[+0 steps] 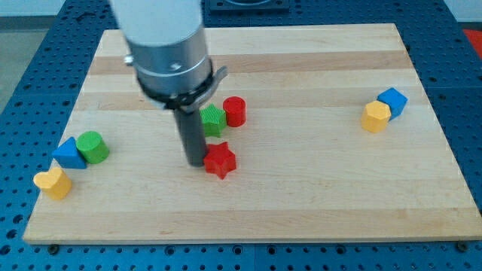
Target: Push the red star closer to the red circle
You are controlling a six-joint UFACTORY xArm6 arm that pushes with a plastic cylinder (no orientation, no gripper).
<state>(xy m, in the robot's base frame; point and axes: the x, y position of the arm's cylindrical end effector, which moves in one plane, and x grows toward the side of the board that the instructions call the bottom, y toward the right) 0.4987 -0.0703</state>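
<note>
Red star (220, 160) touches my tip (195, 162) on its left; red circle (235, 111) sits just above; no fingers visible.

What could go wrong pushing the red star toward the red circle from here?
1. My tip sits at the red star's left side, not below it; pushing from here would likely slide it toward the view's right, past the red circle.
2. The green block touches the red circle on its left, right by the rod; it may get bumped.

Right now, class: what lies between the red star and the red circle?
Camera view: bare board between red star and red circle; a green block sits just left.
</note>
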